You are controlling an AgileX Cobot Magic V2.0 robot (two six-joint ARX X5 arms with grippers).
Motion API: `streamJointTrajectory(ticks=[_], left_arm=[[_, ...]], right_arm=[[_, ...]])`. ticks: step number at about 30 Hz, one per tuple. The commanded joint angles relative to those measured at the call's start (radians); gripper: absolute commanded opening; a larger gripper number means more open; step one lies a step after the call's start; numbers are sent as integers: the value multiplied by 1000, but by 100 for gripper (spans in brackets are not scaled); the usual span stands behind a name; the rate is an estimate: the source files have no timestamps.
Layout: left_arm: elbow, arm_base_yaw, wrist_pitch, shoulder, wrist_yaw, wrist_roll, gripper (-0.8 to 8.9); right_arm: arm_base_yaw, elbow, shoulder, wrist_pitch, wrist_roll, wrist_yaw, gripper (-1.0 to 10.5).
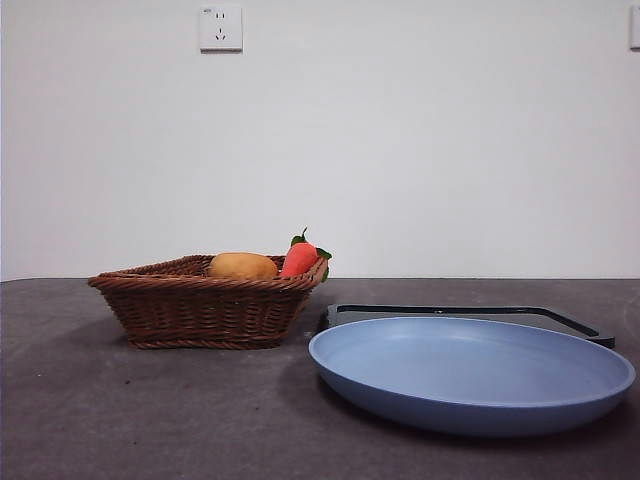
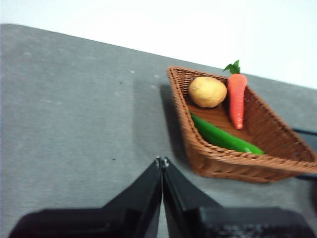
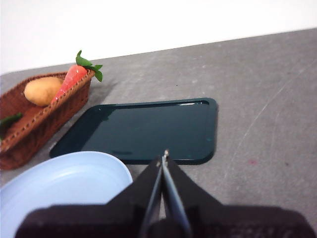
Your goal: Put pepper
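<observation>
The green pepper (image 2: 225, 138) lies inside the brown wicker basket (image 2: 208, 156), along its near wall; a dark green end of the pepper (image 3: 9, 120) shows in the right wrist view. In the front view the basket (image 1: 205, 310) hides it. My left gripper (image 2: 162, 161) is shut and empty, hovering over bare table beside the basket. My right gripper (image 3: 164, 157) is shut and empty, short of the dark tray (image 3: 143, 130) near the blue plate (image 3: 59, 186). Neither arm shows in the front view.
A tan potato (image 2: 207, 91) and an orange carrot (image 2: 237, 99) share the basket; they show as potato (image 1: 243, 266) and carrot (image 1: 301, 257) above its rim. The blue plate (image 1: 470, 372) sits in front of the dark tray (image 1: 470, 313). A wall socket (image 1: 220, 28) is behind.
</observation>
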Motion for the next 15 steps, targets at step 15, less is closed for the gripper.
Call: streamJointTrajectory(ticks=[15], left_arm=[[212,3,-93,124,137,-154,6]], right_arm=[[2,266,145,-21,245,-5,5]])
